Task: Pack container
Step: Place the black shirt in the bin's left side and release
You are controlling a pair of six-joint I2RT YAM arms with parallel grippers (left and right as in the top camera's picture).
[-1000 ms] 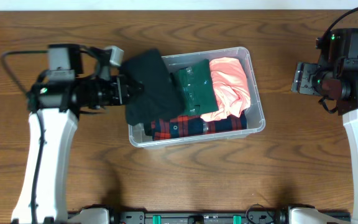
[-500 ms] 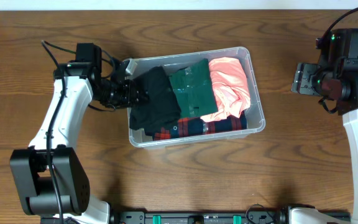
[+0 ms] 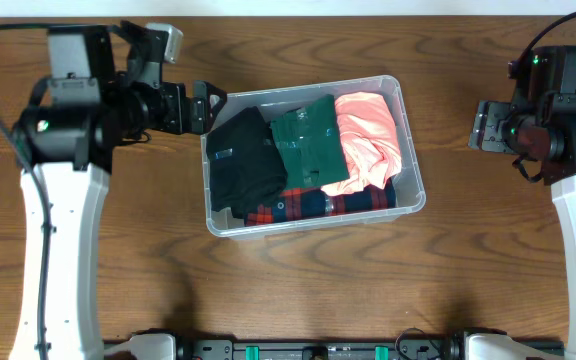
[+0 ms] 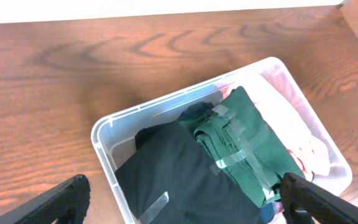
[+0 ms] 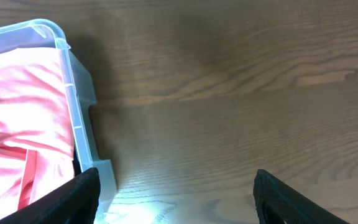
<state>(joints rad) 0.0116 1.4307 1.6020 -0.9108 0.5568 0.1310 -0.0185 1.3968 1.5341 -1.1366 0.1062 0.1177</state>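
The container [image 3: 417, 172], a clear plastic bin, stands mid-table. A black garment [image 3: 243, 165] lies folded at its left end. Beside that are a dark green one [image 3: 306, 145] and a coral-pink one [image 3: 368, 135], with red-and-blue plaid [image 3: 318, 203] along the front. My left gripper [image 3: 211, 108] hovers open above the bin's left rim, holding nothing. In the left wrist view its fingers straddle the black garment [image 4: 179, 180] and the bin wall [image 4: 104, 149]. My right gripper [image 3: 480, 127] hangs open over bare wood right of the bin. The bin corner [image 5: 79, 112] shows in the right wrist view.
The wooden table [image 3: 298, 290] spreads around the bin on all sides. Bare wood [image 5: 229, 93] lies under the right gripper. A black rail [image 3: 318, 350] runs along the table's front edge.
My left gripper has opened and let go of the black garment, which now lies in the bin's left end. The left arm has pulled back leftward. The right arm has not moved.
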